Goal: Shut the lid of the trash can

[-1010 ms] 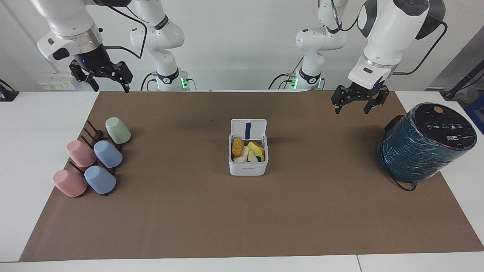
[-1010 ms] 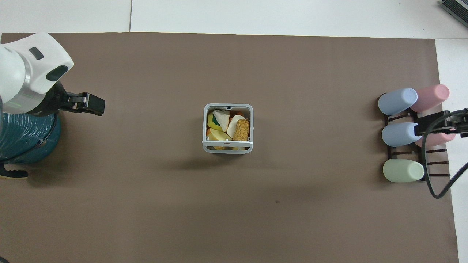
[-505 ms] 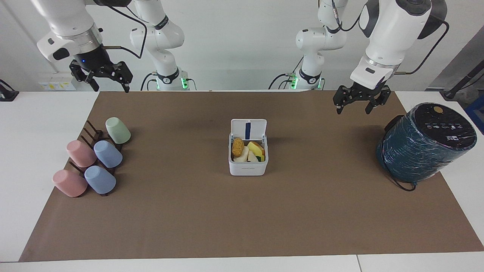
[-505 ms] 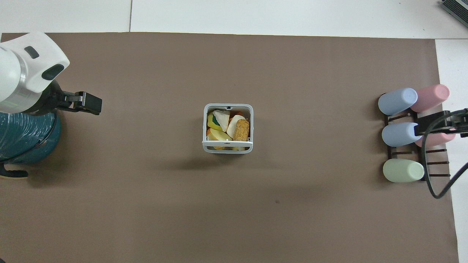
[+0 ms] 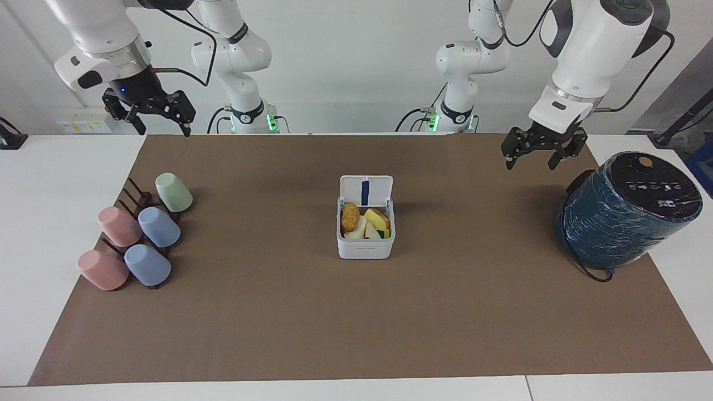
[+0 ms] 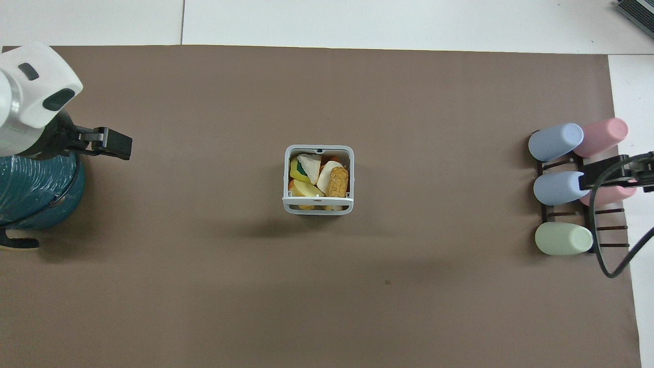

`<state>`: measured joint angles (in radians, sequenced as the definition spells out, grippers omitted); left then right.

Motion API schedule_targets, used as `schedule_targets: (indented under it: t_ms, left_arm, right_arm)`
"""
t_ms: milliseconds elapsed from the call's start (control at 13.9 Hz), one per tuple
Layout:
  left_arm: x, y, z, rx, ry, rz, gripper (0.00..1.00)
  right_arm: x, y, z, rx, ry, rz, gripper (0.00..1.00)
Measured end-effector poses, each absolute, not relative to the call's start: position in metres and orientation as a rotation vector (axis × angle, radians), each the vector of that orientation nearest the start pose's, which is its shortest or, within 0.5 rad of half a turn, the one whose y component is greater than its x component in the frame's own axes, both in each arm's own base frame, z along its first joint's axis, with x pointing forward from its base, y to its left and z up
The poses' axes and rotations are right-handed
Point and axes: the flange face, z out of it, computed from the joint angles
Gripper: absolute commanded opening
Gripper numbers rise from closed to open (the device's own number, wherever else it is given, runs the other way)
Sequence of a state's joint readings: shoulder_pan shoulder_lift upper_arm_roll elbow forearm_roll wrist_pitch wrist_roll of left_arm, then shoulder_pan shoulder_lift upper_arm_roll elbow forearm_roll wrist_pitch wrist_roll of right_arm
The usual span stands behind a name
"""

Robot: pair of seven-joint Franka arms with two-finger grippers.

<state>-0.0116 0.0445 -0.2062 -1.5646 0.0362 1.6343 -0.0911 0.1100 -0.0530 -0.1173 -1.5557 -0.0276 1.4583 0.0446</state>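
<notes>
left gripper (image 5: 543, 155): fingers spread, empty, drifted away toward teal cylinder (image 5: 626, 209)
right gripper (image 5: 149, 111): spread, empty, waited
lid (image 5: 366, 191): still upright on trash can (image 5: 365, 234), no progress

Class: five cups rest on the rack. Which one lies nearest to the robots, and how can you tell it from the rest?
The green cup. It is the only green one; the other four are two pink and two blue, all lying farther from the robots on the rack.

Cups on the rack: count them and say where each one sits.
5, all on the dark rack at the right arm's end of the table: green cup nearest the robots, then a pink and blue pair, then another pink and blue pair. None appears hidden.
</notes>
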Motion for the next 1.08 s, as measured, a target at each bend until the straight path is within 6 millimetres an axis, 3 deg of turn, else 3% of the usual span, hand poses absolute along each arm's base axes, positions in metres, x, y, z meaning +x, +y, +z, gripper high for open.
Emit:
schedule_targets:
  t_ms: [288, 433, 577, 721, 938, 1082]
  left_arm:
    - [0.532, -0.213, 0.606, -3.131, 0.149, -0.038, 0.99]
    - [0.516, -0.248, 0.603, -3.159, 0.11, -0.011, 0.77]
    - [0.5, -0.276, 0.596, -3.181, 0.083, 0.014, 0.49]
    - [0.481, -0.305, 0.583, -3.21, 0.043, 0.024, 0.28]
    - [0.457, -0.339, 0.568, -3.228, -0.019, 0.012, 0.04]
    - [0.449, -0.353, 0.563, -3.246, -0.04, -0.015, 0.0]
  right_arm:
    - [0.526, -0.009, 0.65, -3.162, 0.086, 0.07, 1.0]
    - [0.526, -0.009, 0.65, -3.162, 0.086, 0.07, 1.0]
    - [0.526, -0.009, 0.65, -3.162, 0.086, 0.07, 1.0]
    - [0.526, -0.009, 0.65, -3.162, 0.086, 0.07, 1.0]
    - [0.526, -0.009, 0.65, -3.162, 0.086, 0.07, 1.0]
    - [0.526, -0.009, 0.65, -3.162, 0.086, 0.07, 1.0]
